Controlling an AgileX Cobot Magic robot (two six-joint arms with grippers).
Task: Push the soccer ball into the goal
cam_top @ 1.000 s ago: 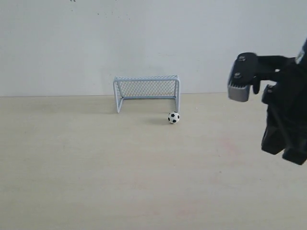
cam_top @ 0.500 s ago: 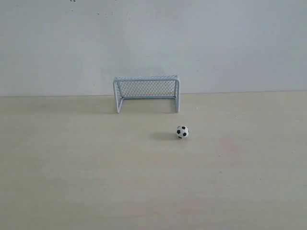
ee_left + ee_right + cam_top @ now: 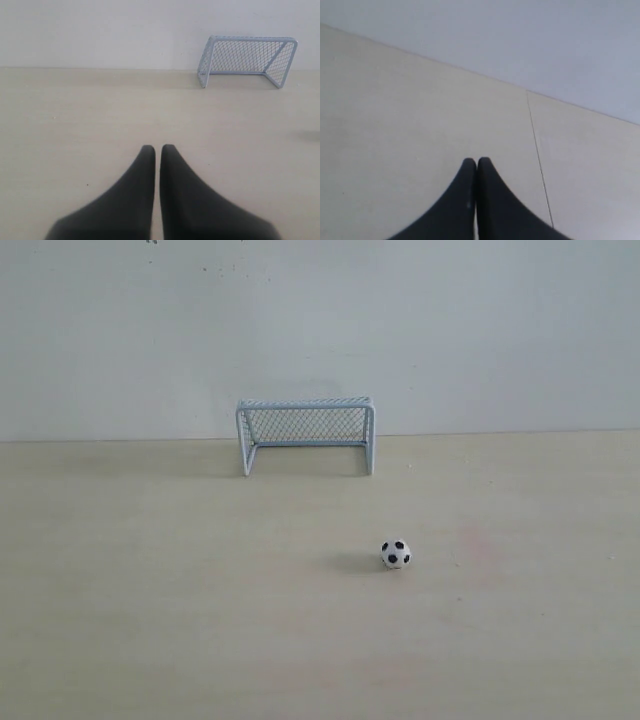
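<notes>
The small black-and-white soccer ball (image 3: 396,554) lies on the pale table, well in front of the goal (image 3: 305,435) and a little right of its right post. The goal stands at the back by the wall, mouth facing the front; it also shows in the left wrist view as the goal (image 3: 247,60). Neither arm appears in the exterior view. My left gripper (image 3: 157,148) is shut with nothing in it, far from the goal. My right gripper (image 3: 476,160) is shut and empty above bare table; neither ball nor goal shows in that view.
A plain white wall (image 3: 320,330) closes off the back of the table just behind the goal. A thin seam (image 3: 536,150) runs across the tabletop in the right wrist view.
The ball has rolled away from the goal's right post toward the front and slightly right. The right arm, seen at the right edge one second ago, has left the exterior view.
</notes>
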